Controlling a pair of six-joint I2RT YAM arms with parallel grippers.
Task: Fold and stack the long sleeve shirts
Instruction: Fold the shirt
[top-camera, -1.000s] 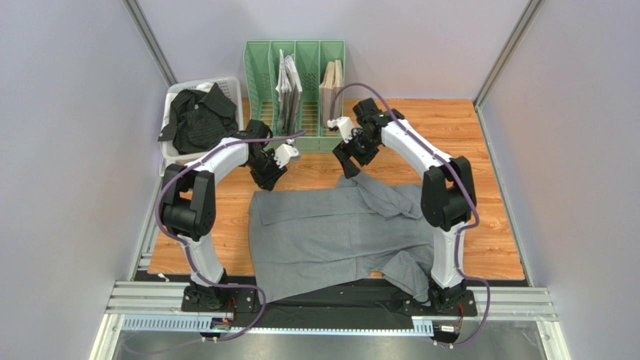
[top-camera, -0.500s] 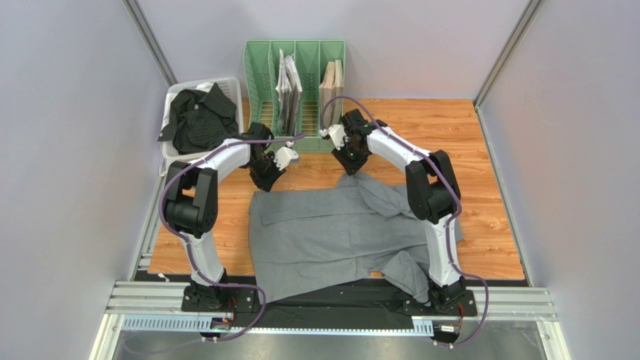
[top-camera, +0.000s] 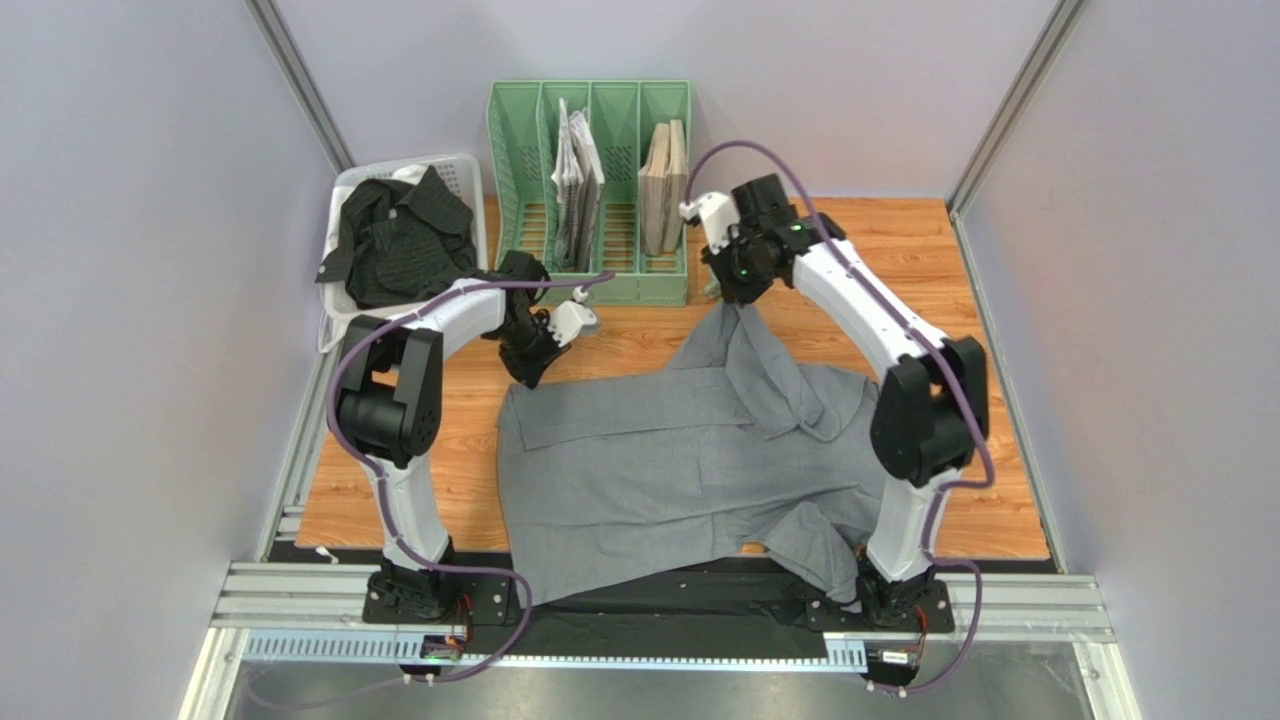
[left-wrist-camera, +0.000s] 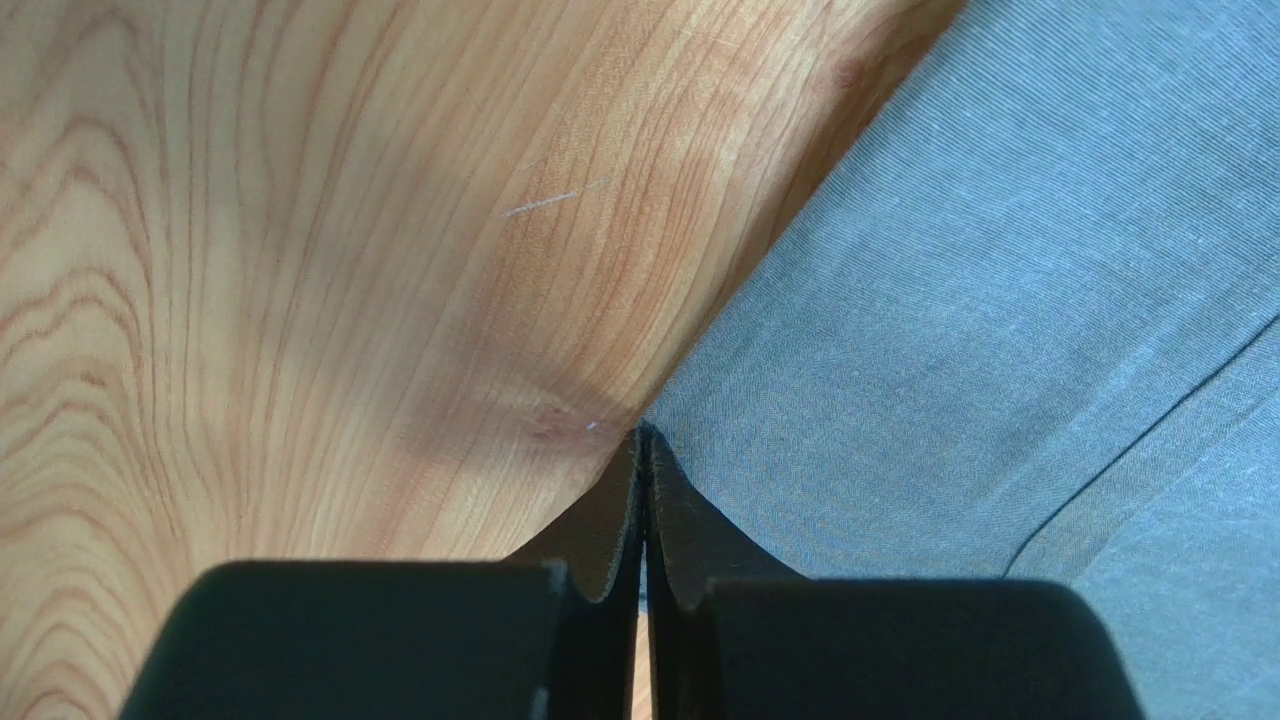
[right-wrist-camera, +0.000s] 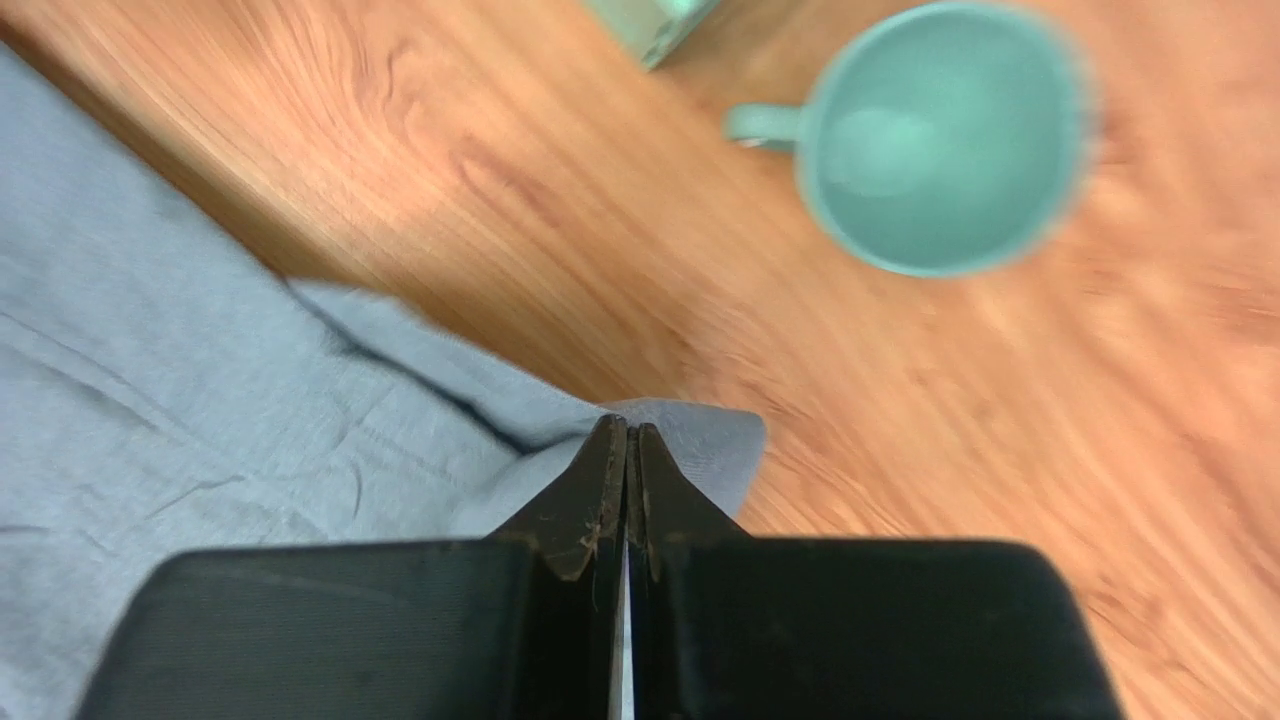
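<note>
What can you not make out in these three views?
Mug: blurred, right wrist view; mostly hidden behind right gripper, top view.
Black shirt: bunched in basket, top view; sleeves hidden.
Grey shirt: right edge behind right arm, top view.
Rack contents: too small, top view.

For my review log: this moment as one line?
left jaws: shut on far-left corner of plain mid-grey cloth shirt | right jaws: shut on its raised far edge | black striped shirt: heaped in white basket
</note>
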